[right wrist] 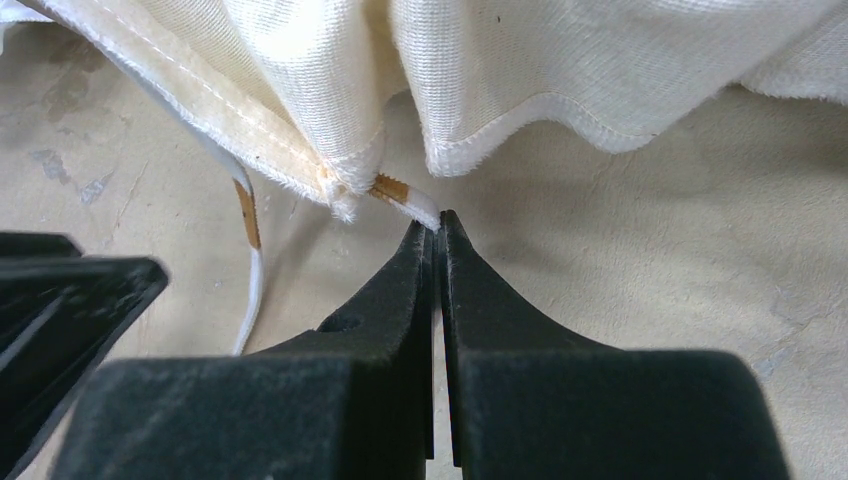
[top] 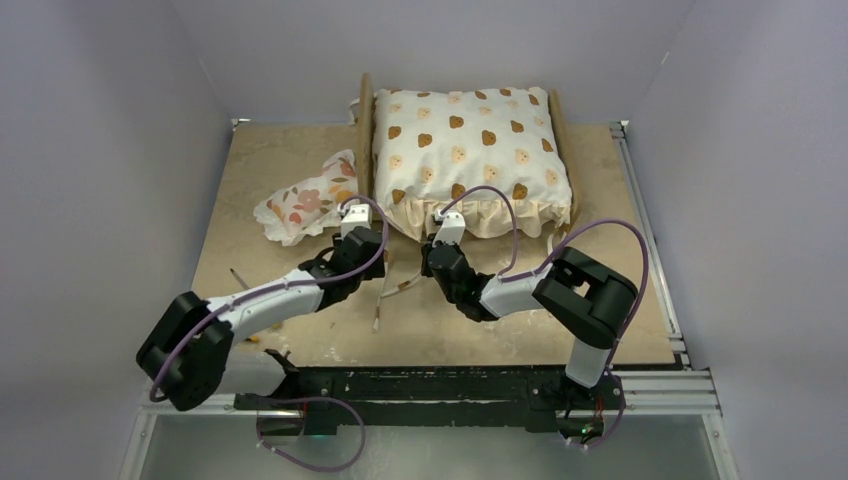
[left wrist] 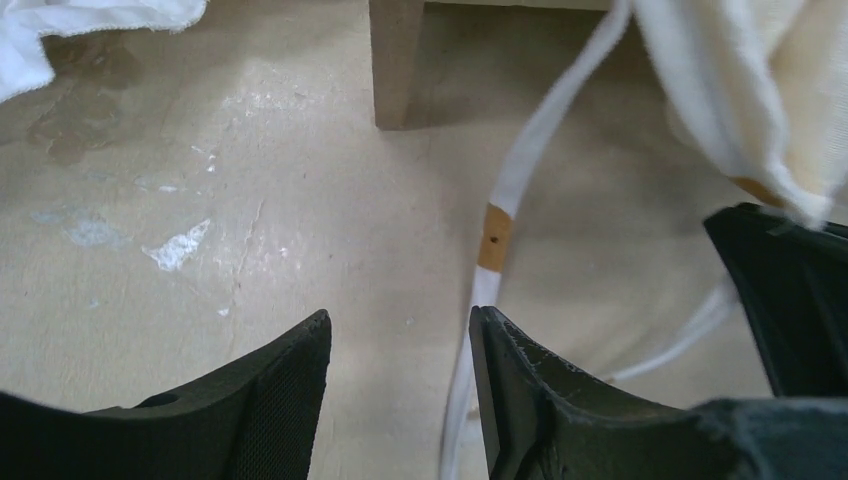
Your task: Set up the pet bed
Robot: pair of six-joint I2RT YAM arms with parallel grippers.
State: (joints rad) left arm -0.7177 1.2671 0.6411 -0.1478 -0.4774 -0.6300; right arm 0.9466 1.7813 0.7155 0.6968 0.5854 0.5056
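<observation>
The pet bed shows only as light-wood side rails (top: pixel 364 120) and one wooden leg (left wrist: pixel 396 60); a cream bear-print cushion (top: pixel 465 150) covers the rest. The cushion's ruffle (right wrist: pixel 500 60) hangs over the near edge. My right gripper (right wrist: pixel 432 222) is shut on a white tie strap with a tan band (right wrist: pixel 405 197), right under the ruffle. My left gripper (left wrist: pixel 400 325) is open at the bed's near left corner (top: pixel 352 212). Another white strap (left wrist: pixel 495 235) runs along the inner edge of its right finger, and nothing is pinched.
A small floral ruffled pillow (top: pixel 305 205) lies left of the bed on the tan tabletop (top: pixel 250 160). Loose white tie straps (top: pixel 385 290) trail on the table between the two arms. The right gripper's black body (left wrist: pixel 790 300) is close beside the left one.
</observation>
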